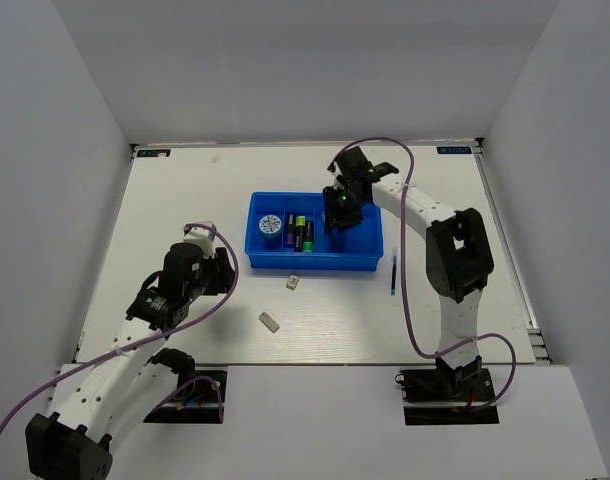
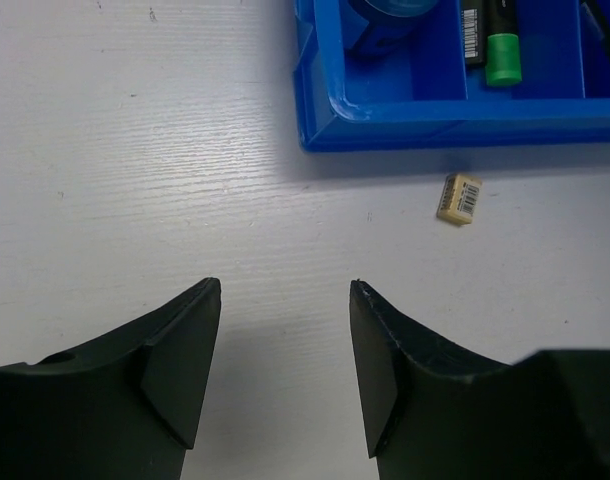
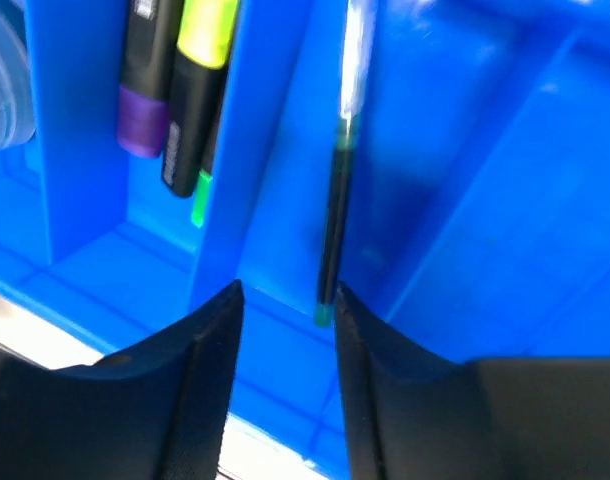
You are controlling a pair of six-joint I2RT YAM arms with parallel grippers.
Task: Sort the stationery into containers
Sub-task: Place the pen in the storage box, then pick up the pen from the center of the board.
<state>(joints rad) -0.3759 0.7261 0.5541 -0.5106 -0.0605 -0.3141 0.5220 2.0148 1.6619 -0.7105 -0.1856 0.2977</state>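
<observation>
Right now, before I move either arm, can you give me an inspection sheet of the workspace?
Surface: white table.
Job's things: blue tray holds disc, markers and one pen; eraser, second eraser and loose pen lie outside on the table.
Clutter: nothing seen.
Grippers: left gripper open, empty, above bare table; right gripper open over the tray.
Cables: purple cables loop along both arms.
Surroundings: white walls on three sides.

Blue tray (image 1: 315,264) holds disc (image 1: 269,223), markers (image 1: 298,234), pen (image 3: 337,230); two erasers (image 1: 293,283), second pen (image 1: 394,272) outside.
</observation>
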